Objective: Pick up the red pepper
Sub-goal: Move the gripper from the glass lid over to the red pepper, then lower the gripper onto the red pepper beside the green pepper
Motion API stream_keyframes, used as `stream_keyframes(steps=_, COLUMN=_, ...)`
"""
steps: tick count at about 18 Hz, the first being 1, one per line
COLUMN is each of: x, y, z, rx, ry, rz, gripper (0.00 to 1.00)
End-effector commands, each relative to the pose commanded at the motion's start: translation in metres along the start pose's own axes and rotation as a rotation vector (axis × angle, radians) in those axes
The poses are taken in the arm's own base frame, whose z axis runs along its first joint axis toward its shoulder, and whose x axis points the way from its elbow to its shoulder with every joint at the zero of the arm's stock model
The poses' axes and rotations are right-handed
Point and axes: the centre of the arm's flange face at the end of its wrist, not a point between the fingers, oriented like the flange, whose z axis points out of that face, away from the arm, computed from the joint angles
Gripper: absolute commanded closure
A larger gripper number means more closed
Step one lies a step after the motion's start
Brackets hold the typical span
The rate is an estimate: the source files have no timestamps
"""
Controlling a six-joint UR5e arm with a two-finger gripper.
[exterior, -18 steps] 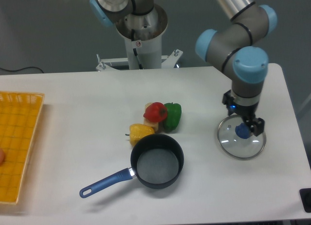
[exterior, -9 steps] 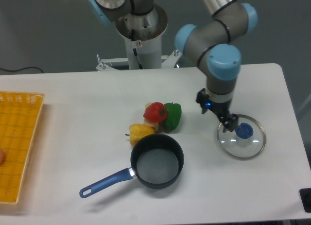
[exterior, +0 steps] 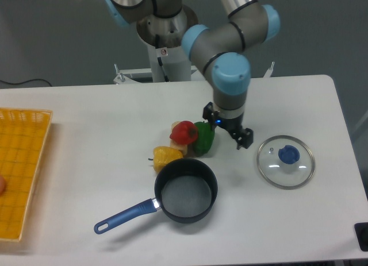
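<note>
1. Crowding the middle of the white table [exterior: 86, 111], the red pepper [exterior: 184, 131] sits in a tight cluster: the green pepper [exterior: 204, 137] touches its right side, the yellow pepper [exterior: 166, 156] lies just in front and to the left, and a pale piece shows underneath it.
2. The black saucepan [exterior: 185, 190] stands just in front of the cluster, its rim near the yellow pepper, its blue handle [exterior: 123, 215] pointing toward the front left.
3. Open tabletop lies to the left of the red pepper, all the way to the yellow basket [exterior: 23, 168] at the left edge, and also behind it toward the robot base [exterior: 167, 39].
4. The gripper [exterior: 228, 128] hangs just to the right of the green pepper, above the table. Its fingers are spread apart with nothing between them; one dark fingertip [exterior: 245, 138] juts toward the glass lid [exterior: 286, 161].
5. The lid lies flat, well apart from the peppers, near the table's right edge, with its blue knob [exterior: 288, 155] up.
6. A small round red-and-white sticker marks the robot base, but its content is too small to read.
7. The red pepper looks rounded and lumpy. No clear long axis shows, and I cannot tell which way its stem end faces.
</note>
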Motion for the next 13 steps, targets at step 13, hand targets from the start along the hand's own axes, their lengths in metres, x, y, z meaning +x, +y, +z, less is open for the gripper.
stream_keyframes(steps=13, x=0.053, y=-0.073, z=-0.015, rx=-0.246, ry=0.037, rz=0.499, gripper=0.00)
